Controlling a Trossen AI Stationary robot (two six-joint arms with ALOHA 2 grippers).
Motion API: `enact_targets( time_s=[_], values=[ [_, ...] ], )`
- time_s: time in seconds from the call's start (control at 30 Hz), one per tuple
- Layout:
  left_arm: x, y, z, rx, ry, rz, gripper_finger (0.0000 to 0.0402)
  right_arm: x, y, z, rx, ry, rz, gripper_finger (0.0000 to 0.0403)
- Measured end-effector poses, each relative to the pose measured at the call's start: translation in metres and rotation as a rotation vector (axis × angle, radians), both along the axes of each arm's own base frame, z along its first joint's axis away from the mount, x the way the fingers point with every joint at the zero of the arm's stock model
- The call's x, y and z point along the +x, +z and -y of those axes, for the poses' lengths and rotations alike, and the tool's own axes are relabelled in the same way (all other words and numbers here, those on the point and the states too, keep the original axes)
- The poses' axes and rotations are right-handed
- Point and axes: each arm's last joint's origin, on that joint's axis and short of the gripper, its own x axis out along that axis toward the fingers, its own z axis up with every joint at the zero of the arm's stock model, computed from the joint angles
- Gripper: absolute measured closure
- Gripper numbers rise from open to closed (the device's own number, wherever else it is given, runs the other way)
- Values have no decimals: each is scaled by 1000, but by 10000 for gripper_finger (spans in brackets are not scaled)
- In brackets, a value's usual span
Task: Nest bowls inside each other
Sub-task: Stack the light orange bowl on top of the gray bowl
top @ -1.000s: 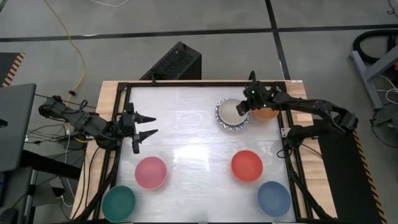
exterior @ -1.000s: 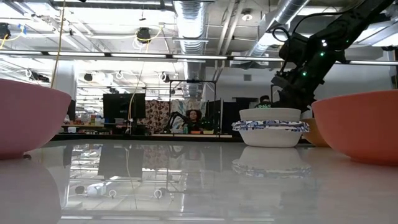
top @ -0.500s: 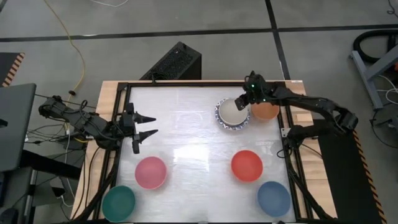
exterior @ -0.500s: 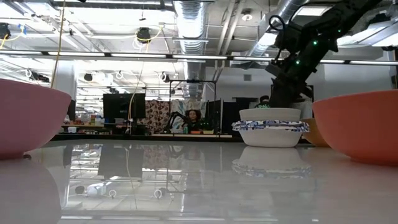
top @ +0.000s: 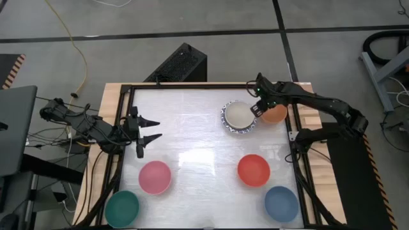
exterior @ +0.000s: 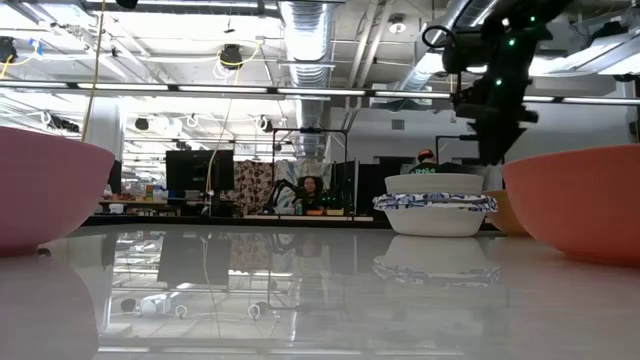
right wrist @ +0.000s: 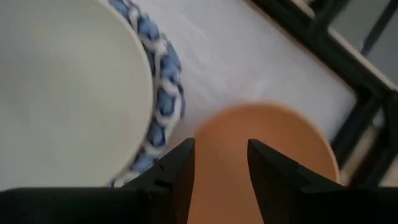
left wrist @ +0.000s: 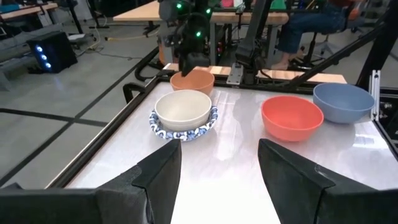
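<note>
A glossy white table top (exterior: 300, 290) is seen, mirroring the ceiling lights. Matt, smooth surfaces are shown by the orange bowl (right wrist: 261, 155) below the right gripper (right wrist: 221, 165) and the cream bowl (left wrist: 183, 107) beside it.

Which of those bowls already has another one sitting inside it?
The white bowl with the blue patterned rim, at the table's far side: a plain cream bowl sits inside it. The orange, red, blue, pink and green bowls each sit alone and empty.

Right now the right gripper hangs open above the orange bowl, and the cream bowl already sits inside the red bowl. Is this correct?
Not quite. In the high view the cream bowl sits inside a white bowl with a blue patterned rim, not the red bowl, which lies alone nearer the front. The rest holds: the right gripper hangs open above the orange bowl.
</note>
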Motion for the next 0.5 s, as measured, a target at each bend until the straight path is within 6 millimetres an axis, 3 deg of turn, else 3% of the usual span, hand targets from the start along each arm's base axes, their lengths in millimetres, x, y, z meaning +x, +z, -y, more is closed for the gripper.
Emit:
enact_targets(
  time_s=[0.5],
  values=[
    [0, 0, 1, -30, -34, 1, 198, -4, 0, -42, 135, 144, -163, 237]
  ],
)
